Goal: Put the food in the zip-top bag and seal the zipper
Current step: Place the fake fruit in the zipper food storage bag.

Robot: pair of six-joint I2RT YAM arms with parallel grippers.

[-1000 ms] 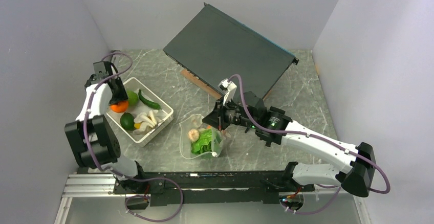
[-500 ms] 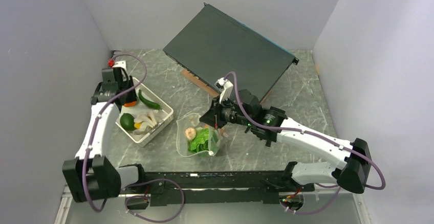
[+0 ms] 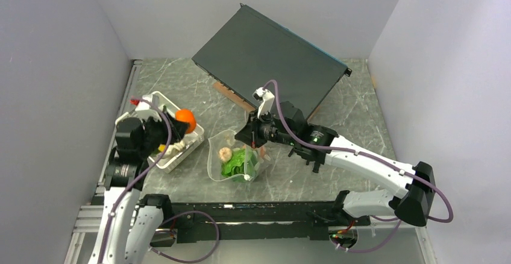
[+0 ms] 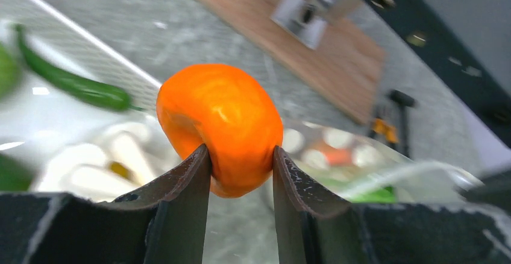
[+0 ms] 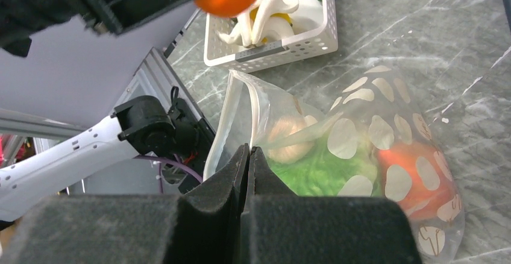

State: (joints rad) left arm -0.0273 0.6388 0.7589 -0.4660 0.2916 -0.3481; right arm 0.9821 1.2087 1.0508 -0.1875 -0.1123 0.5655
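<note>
Over the basket (image 5: 330, 17), seemingly, left pincer (image 4: 241, 150) clamps the orange (image 4: 220, 122) bell pepper.

No readable text, labels, brands or numbers on anything in view.

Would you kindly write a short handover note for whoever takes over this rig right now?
Left tool: shut on the orange bell pepper, held in the air above the basket, on the side nearest the bag.
Right tool: shut on the bag's mouth edge, holding it open; zipper unsealed.
Done: lettuce, a pale round piece and a reddish piece are in the bag.
Left: drop the orange bell pepper in, move over the mushrooms, the green chili pepper and whatever else is in the basket, then seal the zipper.
</note>
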